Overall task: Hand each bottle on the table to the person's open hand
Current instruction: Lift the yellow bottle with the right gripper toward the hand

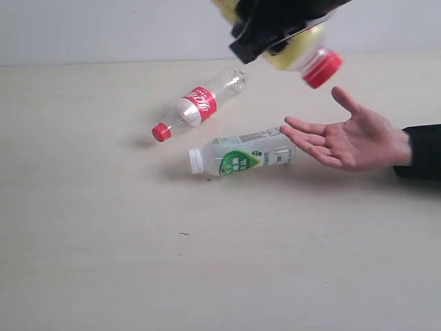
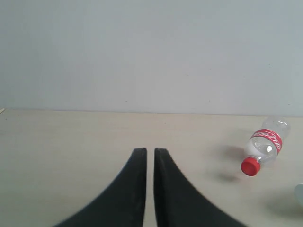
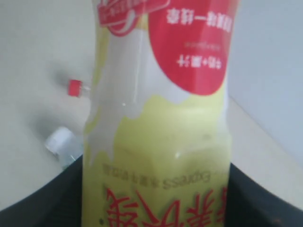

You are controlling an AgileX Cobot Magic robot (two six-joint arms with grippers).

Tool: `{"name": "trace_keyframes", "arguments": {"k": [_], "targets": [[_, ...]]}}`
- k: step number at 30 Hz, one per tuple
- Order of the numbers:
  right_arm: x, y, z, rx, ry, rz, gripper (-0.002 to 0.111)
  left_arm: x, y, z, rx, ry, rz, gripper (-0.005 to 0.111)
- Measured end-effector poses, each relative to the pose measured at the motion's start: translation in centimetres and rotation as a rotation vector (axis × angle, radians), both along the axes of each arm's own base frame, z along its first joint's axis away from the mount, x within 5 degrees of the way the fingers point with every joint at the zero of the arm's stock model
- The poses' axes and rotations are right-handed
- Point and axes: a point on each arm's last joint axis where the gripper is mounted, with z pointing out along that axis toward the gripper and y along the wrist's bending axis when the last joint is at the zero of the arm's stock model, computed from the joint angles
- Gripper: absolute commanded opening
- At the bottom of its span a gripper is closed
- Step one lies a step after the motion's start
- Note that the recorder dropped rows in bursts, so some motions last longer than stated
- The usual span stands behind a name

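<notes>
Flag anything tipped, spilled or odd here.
Two bottles lie on their sides on the table: the red-label bottle and the white-green bottle, both capped, no spill visible. The right gripper holds the yellow bottle tilted cap-down near the open hand.

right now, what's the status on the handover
Right tool shut on yellow bottle, held above hand. Left tool shut, empty. On table: red bottle, green bottle. Nothing between yellow bottle and hand.

End effector [image 1: 279, 33] holds yellow bottle [image 1: 298, 56] near open hand [image 1: 351, 141].
</notes>
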Motion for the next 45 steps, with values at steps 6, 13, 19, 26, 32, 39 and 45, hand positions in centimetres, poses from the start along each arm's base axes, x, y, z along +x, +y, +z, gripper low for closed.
{"name": "trace_keyframes", "arguments": {"k": [6,13,19,26,32,39,45], "targets": [[-0.9,-5.6,0.7,-0.086,0.154,-0.361,0.000,0.0,0.0,0.0,0.000,0.000,0.000,0.008],[-1.2,-9.5,-2.1,-0.027,0.386,-0.557,0.000,0.0,0.0,0.0,0.000,0.000,0.000,0.008],[0.3,-10.0,-5.6,0.000,0.513,-0.602,0.000,0.0,0.0,0.0,0.000,0.000,0.000,0.008],[3.6,-9.2,-10.1,-0.026,0.585,-0.608,0.000,0.0,0.0,0.0,0.000,0.000,0.000,0.008],[6.4,-9.3,-14.1,-0.080,0.652,-0.625,0.000,0.0,0.0,0.0,0.000,0.000,0.000,0.008],[7.5,-8.9,-17.0,-0.112,0.675,-0.608,0.000,0.0,0.0,0.0,0.000,0.000,0.000,0.008],[7.7,-8.9,-17.3,-0.117,0.664,-0.597,0.027,0.0,0.0,0.0,0.000,0.000,0.000,0.008]]}}
